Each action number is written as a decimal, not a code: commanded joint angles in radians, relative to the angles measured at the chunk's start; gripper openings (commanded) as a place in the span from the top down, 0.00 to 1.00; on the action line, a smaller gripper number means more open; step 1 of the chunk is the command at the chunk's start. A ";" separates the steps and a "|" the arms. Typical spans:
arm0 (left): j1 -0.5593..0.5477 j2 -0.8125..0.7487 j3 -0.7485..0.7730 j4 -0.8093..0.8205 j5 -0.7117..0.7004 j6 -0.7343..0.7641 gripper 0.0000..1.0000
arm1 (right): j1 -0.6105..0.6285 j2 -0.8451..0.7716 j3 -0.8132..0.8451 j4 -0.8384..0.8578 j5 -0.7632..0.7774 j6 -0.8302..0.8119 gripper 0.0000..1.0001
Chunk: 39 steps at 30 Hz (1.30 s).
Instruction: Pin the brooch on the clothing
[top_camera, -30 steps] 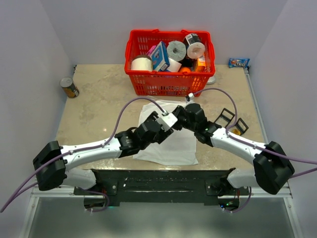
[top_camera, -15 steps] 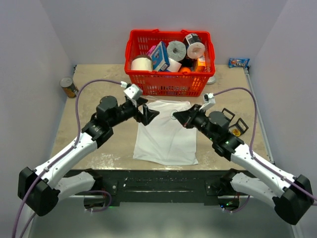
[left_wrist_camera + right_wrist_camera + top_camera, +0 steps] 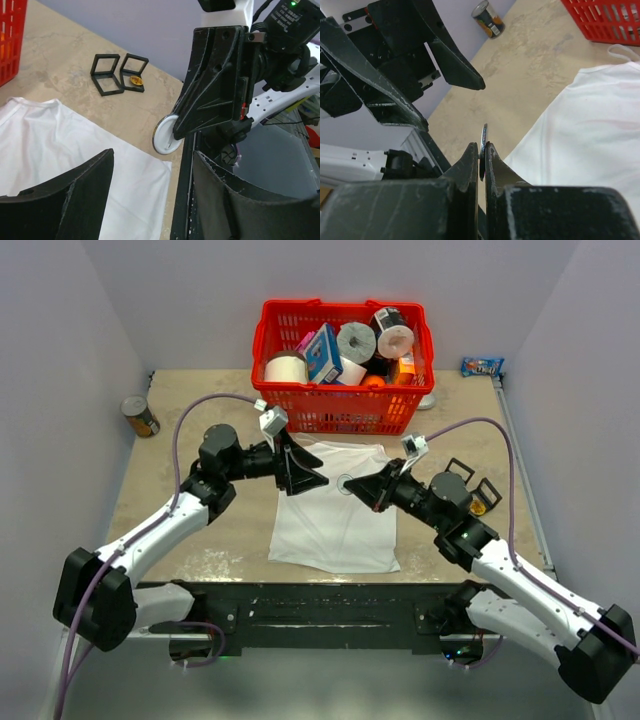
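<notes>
At the upper middle of the white T-shirt (image 3: 335, 525), the right gripper (image 3: 358, 487) was clamped tight on a small round disc (image 3: 164, 137): pale face, grey metal rim, held on edge, face turned toward the left gripper (image 3: 303, 480). Left jaws stood apart and empty, near the disc, not touching it. The disc was the brooch

Small orange-gold object (image 3: 479, 505) lay on the table (image 3: 200, 430) at the foot of the black frames (image 3: 465, 478), off the shirt's right edge, beside the right forearm. From the right fingertips it lay behind and to the right, since those fingers pointed left over the cloth. Right arm plainly nearer; left arm well apart. Too small to read any long axis. My guess: a pickup would need the right wrist swung back round and its fingers freed first

Count: one shirt, one brooch, one small orange-gold object, two frames, one red basket (image 3: 330, 412) of assorted goods, one can (image 3: 139, 416), one blue packet (image 3: 482, 367), two arms
</notes>
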<state>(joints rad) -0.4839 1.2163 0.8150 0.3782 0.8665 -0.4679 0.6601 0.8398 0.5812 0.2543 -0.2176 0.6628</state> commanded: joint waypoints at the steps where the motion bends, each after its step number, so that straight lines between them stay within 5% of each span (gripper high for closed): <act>1: 0.002 0.009 -0.005 0.070 0.069 -0.046 0.34 | -0.004 -0.001 0.014 0.086 -0.118 -0.026 1.00; 12: -0.012 0.083 0.024 0.024 0.127 -0.040 0.38 | -0.002 0.159 0.134 -0.025 -0.351 -0.104 1.00; 19: -0.033 0.115 0.053 -0.048 0.161 0.008 0.43 | -0.002 0.160 0.164 -0.053 -0.359 -0.118 1.00; 23: -0.033 0.121 0.058 -0.062 0.177 0.017 0.54 | -0.004 0.144 0.169 -0.073 -0.342 -0.126 1.00; 30: -0.032 0.111 0.065 -0.076 0.186 0.035 0.40 | -0.002 0.116 0.189 -0.151 -0.316 -0.167 1.00; 39: -0.030 0.115 0.062 -0.065 0.206 0.037 0.47 | -0.004 0.097 0.201 -0.176 -0.318 -0.180 1.00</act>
<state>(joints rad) -0.5121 1.3388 0.8471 0.3099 1.0470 -0.4519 0.6598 0.9596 0.7292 0.0631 -0.5335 0.5087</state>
